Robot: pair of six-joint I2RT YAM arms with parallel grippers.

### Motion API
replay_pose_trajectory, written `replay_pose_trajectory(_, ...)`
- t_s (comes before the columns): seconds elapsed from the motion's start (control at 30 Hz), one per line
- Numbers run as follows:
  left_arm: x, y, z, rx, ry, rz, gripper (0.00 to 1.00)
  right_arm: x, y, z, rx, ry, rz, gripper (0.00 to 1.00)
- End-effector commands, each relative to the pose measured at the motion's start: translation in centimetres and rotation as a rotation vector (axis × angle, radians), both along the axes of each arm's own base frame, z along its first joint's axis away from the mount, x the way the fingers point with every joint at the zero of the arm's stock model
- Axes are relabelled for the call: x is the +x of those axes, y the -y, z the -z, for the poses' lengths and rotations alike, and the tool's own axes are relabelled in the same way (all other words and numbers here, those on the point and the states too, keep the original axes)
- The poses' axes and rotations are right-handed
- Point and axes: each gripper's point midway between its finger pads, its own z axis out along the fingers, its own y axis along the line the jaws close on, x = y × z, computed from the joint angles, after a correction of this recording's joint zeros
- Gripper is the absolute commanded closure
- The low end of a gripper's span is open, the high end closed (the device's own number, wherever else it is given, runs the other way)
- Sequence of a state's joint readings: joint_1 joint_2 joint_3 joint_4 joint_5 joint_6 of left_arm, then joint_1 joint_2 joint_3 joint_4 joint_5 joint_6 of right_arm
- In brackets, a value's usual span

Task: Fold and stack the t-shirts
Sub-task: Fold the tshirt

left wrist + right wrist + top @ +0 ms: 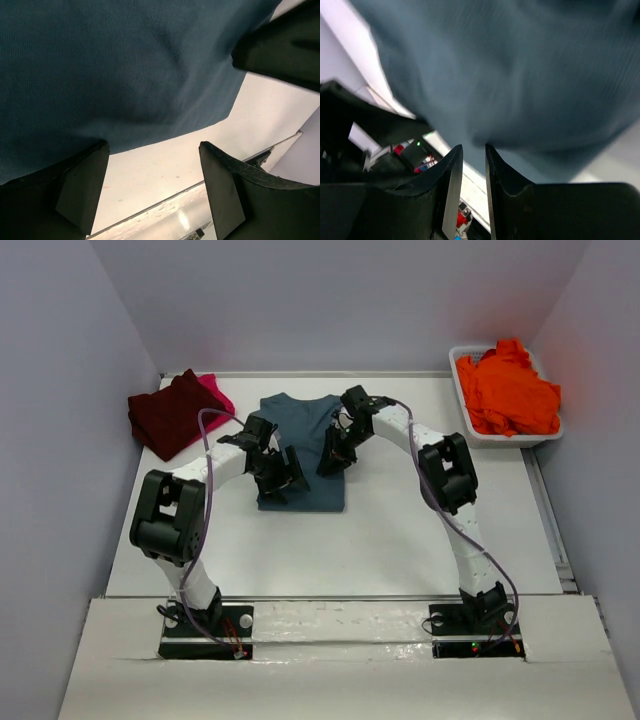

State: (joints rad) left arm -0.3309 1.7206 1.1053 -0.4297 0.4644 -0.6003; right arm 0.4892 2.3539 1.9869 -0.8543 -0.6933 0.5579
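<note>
The teal-blue shirt [300, 420] lies flat in the middle of the table [390, 540], collar at the far end and sides folded in, so it makes a narrow rectangle. Both arms reach in over its near half.

The left gripper [282, 476] sits low at the shirt's near left corner with its jaws spread wide. In the left wrist view one finger [82, 192] is over the cloth edge, the other [222, 195] is over bare table, and nothing is held between them.

The right gripper [333, 454] is down at the shirt's right edge. In the blurred right wrist view its fingers [451, 185] stand close together with only a thin slit between, their tips right at the cloth. I cannot tell whether they pinch it.

At the far left, a folded maroon shirt [165, 420] rests on a pink shirt [217, 395]. At the far right, crumpled orange shirts [505, 390] fill a white tub [512, 439].
</note>
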Motion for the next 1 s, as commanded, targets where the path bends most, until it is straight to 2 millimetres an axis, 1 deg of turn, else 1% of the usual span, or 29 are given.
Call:
replay_pose_trajectory(0.0,0.1,-0.4,1.4,0.025,-0.024,-0.005,0.17,2.6,-1.3,1.2,0.039,-0.001,-0.017,0.70)
replay_pose_trajectory(0.03,0.0,-0.4,1.9,0.025,-0.036,-0.006,0.17,2.9,-1.5,1.6,0.039,-0.001,-0.017,0.70)
replay_pose_trajectory(0.07,0.0,-0.2,2.1,0.018,-0.039,-0.004,0.17,3.6,-2.0,1.1,0.057,0.020,-0.020,0.70)
replay_pose_trajectory(0.1,-0.4,-0.3,3.0,0.021,-0.064,-0.005,0.17,3.8,-2.1,2.3,0.051,-0.002,-0.016,0.70)
replay_pose_trajectory(0.13,-0.4,-0.2,3.2,0.018,-0.067,-0.006,0.17,3.9,-2.3,2.6,0.055,-0.010,-0.015,0.70)
replay_pose_trajectory(0.17,-0.5,-0.1,3.5,0.013,-0.074,-0.007,0.17,4.5,-2.1,2.5,0.066,-0.006,-0.004,0.70)
replay_pose_trajectory(0.23,-1.1,0.0,4.5,0.003,-0.106,-0.004,0.17,5.0,-1.9,3.0,0.078,-0.023,0.013,0.70)
replay_pose_trajectory(0.3,-1.6,0.1,5.1,-0.008,-0.129,-0.004,0.17,6.2,-0.7,3.0,0.088,-0.024,0.046,0.70)
replay_pose_trajectory(0.33,-1.9,0.1,5.5,-0.010,-0.143,-0.003,0.17,6.2,-0.8,2.9,0.096,-0.028,0.048,0.70)
replay_pose_trajectory(0.43,-2.4,-0.1,6.1,-0.004,-0.162,-0.006,0.17,7.3,0.9,2.5,0.108,-0.028,0.083,0.70)
replay_pose_trajectory(0.47,-2.6,-0.1,6.2,-0.007,-0.166,-0.005,0.17,7.3,0.9,2.2,0.109,-0.025,0.083,0.69)
replay_pose_trajectory(0.5,-2.6,-0.1,6.2,-0.005,-0.167,-0.006,0.17,7.7,1.4,1.4,0.117,-0.010,0.092,0.69)
replay_pose_trajectory(0.53,-2.8,0.1,6.1,-0.003,-0.167,0.003,0.17,7.6,1.5,1.2,0.119,-0.003,0.088,0.69)
replay_pose_trajectory(0.57,-2.8,0.1,6.1,-0.002,-0.169,0.001,0.17,8.0,2.2,1.4,0.102,0.002,0.104,0.68)
replay_pose_trajectory(0.6,-2.8,0.1,6.0,-0.002,-0.166,0.000,0.17,8.0,2.4,1.3,0.091,0.014,0.103,0.68)
replay_pose_trajectory(0.63,-3.3,0.3,6.0,-0.001,-0.172,0.009,0.17,8.3,3.2,1.5,0.072,0.015,0.118,0.67)
replay_pose_trajectory(0.7,-3.9,0.6,6.0,0.000,-0.176,0.018,0.17,8.1,3.3,1.8,0.071,0.005,0.117,0.67)
replay_pose_trajectory(0.73,-4.3,0.5,5.9,-0.006,-0.180,0.015,0.17,8.4,3.7,1.9,0.072,0.001,0.123,0.67)
replay_pose_trajectory(0.77,-4.7,0.7,5.8,-0.007,-0.181,0.023,0.17,8.4,3.8,1.8,0.069,0.003,0.122,0.67)
replay_pose_trajectory(0.83,-4.8,0.7,5.3,-0.014,-0.168,0.020,0.17,8.4,3.8,1.7,0.066,0.008,0.121,0.67)
replay_pose_trajectory(0.9,-5.0,0.8,4.7,-0.012,-0.157,0.029,0.17,8.5,3.7,0.6,0.078,0.022,0.118,0.66)
replay_pose_trajectory(0.93,-4.1,0.9,3.6,-0.011,-0.117,0.027,0.17,8.4,3.7,0.1,0.085,0.025,0.115,0.66)
replay_pose_trajectory(0.97,-3.9,0.9,3.0,-0.003,-0.111,0.027,0.17,8.3,3.6,-0.9,0.095,0.035,0.111,0.66)
